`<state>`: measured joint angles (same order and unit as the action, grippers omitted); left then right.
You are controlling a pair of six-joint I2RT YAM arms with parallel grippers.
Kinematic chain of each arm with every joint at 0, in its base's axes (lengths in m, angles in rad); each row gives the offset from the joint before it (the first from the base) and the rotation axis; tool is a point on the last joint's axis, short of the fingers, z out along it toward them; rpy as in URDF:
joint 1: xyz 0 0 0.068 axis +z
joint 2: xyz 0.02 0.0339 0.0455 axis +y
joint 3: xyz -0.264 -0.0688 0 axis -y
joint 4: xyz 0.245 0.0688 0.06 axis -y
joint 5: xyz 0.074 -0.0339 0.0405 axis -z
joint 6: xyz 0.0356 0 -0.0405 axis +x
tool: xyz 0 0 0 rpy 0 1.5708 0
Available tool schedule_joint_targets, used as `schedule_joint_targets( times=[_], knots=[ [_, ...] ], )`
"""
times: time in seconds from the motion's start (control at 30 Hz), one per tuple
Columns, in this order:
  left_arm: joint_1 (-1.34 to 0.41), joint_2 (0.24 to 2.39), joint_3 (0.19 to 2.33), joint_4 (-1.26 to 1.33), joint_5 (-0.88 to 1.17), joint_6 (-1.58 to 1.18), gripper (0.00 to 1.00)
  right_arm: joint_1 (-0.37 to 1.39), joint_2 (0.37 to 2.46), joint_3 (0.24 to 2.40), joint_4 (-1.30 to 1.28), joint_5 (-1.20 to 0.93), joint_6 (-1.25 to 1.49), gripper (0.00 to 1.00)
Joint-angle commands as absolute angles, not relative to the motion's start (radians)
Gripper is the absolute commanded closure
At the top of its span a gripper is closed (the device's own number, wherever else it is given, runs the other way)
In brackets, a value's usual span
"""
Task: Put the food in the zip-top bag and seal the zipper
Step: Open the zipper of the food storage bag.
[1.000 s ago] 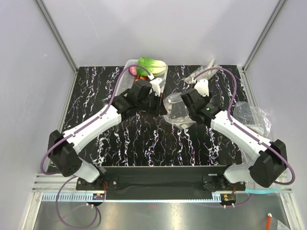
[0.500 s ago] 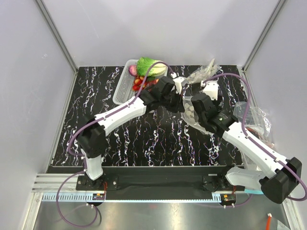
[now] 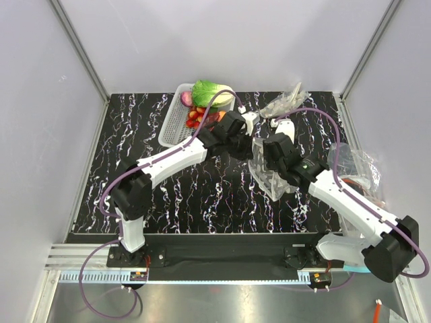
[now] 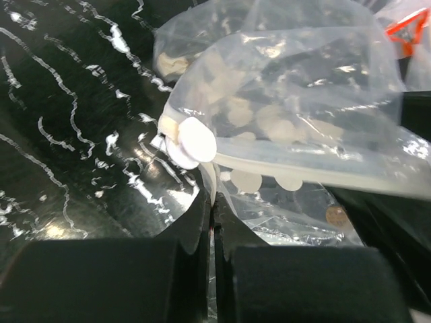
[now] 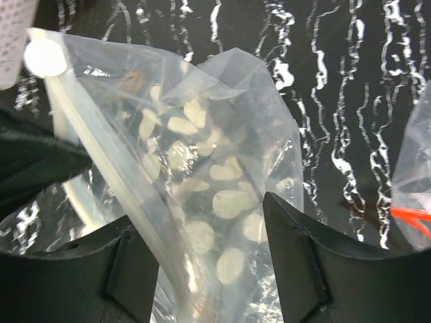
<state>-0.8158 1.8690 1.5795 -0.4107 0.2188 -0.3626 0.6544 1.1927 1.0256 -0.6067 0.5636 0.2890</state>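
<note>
Overhead and wrist views of one moment. The left claw (image 4: 214, 200) was clenched, its two fingers pressed together on a fold of film at the mouth of the zip-top bag (image 3: 273, 176). The grip sat just below a round white tab (image 4: 192, 142) at one end of the zipper (image 4: 316, 176). From the tab the zipper ran as a pale strip along the bag's mouth edge (whether its two halves were pressed together could not be told). The right claw (image 5: 202, 215) stood released, its fingers well apart, with the body of the bag lying between them. The bag sat near the middle of the bench (image 3: 135, 141), between the two claws and to the right of a white lattice basket (image 3: 174, 124). Pale slices of food showed inside the bag; the other food lay in that basket at the far edge. The lettuce head (image 3: 210, 93) was at the basket's far end, the pink-purple bulb (image 3: 186, 99) just beside it, and the red berries (image 3: 194, 116) nearer the arms. Other crumpled clear bags (image 3: 357, 165) lay along the bench's right side.
</note>
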Motion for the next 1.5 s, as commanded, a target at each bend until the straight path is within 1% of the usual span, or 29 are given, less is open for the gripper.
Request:
schedule_joint_targets(
  times=[0.0,0.03,0.07,0.17,0.2,0.3,0.33,0.37,0.4,0.47,0.53,0.67,0.77,0.83,0.9,0.93,1.0,1.03,1.07,1.1,1.13,1.2,1.27,1.37,1.47],
  knots=[
    [-0.808,1.859,1.617,-0.462,0.146,-0.319,1.00,0.661,1.132,1.029,-0.624,0.474,0.316,0.34],
    [-0.808,1.861,1.621,-0.475,0.143,-0.311,1.00,0.663,1.123,1.037,-0.632,0.462,0.318,0.38],
    [-0.805,1.861,1.620,-0.482,0.141,-0.310,1.00,0.663,1.121,1.040,-0.641,0.439,0.321,0.48],
    [-0.802,1.862,1.612,-0.491,0.135,-0.305,1.00,0.663,1.126,1.051,-0.653,0.402,0.324,0.63],
    [-0.799,1.865,1.611,-0.497,0.133,-0.302,1.00,0.663,1.129,1.052,-0.658,0.394,0.327,0.73],
    [-0.801,1.871,1.605,-0.517,0.109,-0.296,1.00,0.663,1.149,1.061,-0.657,0.342,0.331,0.84],
    [-0.801,1.873,1.606,-0.528,0.091,-0.288,1.00,0.663,1.158,1.066,-0.654,0.321,0.334,0.86],
    [-0.801,1.876,1.617,-0.549,0.060,-0.287,1.00,0.663,1.160,1.066,-0.641,0.274,0.337,0.87],
    [-0.801,1.887,1.626,-0.598,-0.028,-0.288,1.00,0.663,1.163,1.065,-0.629,0.249,0.341,0.92],
    [-0.801,1.896,1.634,-0.636,-0.096,-0.290,1.00,0.663,1.181,1.051,-0.586,0.186,0.341,0.95],
    [-0.801,1.922,1.663,-0.705,-0.187,-0.285,1.00,0.663,1.213,1.043,-0.572,0.190,0.360,1.00],
    [-0.801,1.973,1.678,-0.773,-0.280,-0.272,1.00,0.661,1.244,1.032,-0.520,0.169,0.370,1.00],
    [-0.801,1.944,1.614,-0.736,-0.302,-0.276,1.00,0.661,1.247,1.023,-0.483,0.155,0.373,1.00],
    [-0.801,1.910,1.542,-0.664,-0.290,-0.284,1.00,0.661,1.253,1.020,-0.473,0.159,0.374,1.00],
    [-0.799,1.855,1.507,-0.599,-0.247,-0.287,0.97,0.660,1.256,1.020,-0.468,0.166,0.374,1.00],
    [-0.799,1.835,1.484,-0.580,-0.232,-0.287,0.86,0.660,1.259,1.020,-0.465,0.181,0.379,1.00],
    [-0.798,1.774,1.462,-0.527,-0.174,-0.287,0.70,0.654,1.259,1.006,-0.460,0.201,0.382,1.00],
    [-0.796,1.752,1.451,-0.512,-0.163,-0.290,0.51,0.649,1.259,0.999,-0.453,0.206,0.382,1.00],
    [-0.792,1.731,1.433,-0.499,-0.152,-0.290,0.45,0.643,1.261,0.991,-0.434,0.206,0.382,1.00],
    [-0.785,1.688,1.427,-0.483,-0.114,-0.291,0.38,0.634,1.259,0.974,-0.428,0.204,0.385,1.00],
    [-0.778,1.669,1.419,-0.483,-0.091,-0.301,0.24,0.615,1.261,0.968,-0.420,0.187,0.387,1.00],
    [-0.747,1.616,1.408,-0.497,-0.028,-0.307,0.15,0.601,1.262,0.959,-0.400,0.167,0.388,1.00],
    [-0.721,1.582,1.413,-0.531,-0.035,-0.305,0.06,0.592,1.267,0.953,-0.387,0.153,0.388,1.00],
    [-0.678,1.524,1.398,-0.558,-0.049,-0.304,0.04,0.588,1.281,0.954,-0.373,0.135,0.388,1.00],
    [-0.614,1.483,1.364,-0.511,-0.035,-0.314,0.04,0.588,1.284,0.959,-0.359,0.123,0.391,1.00]
  ],
)
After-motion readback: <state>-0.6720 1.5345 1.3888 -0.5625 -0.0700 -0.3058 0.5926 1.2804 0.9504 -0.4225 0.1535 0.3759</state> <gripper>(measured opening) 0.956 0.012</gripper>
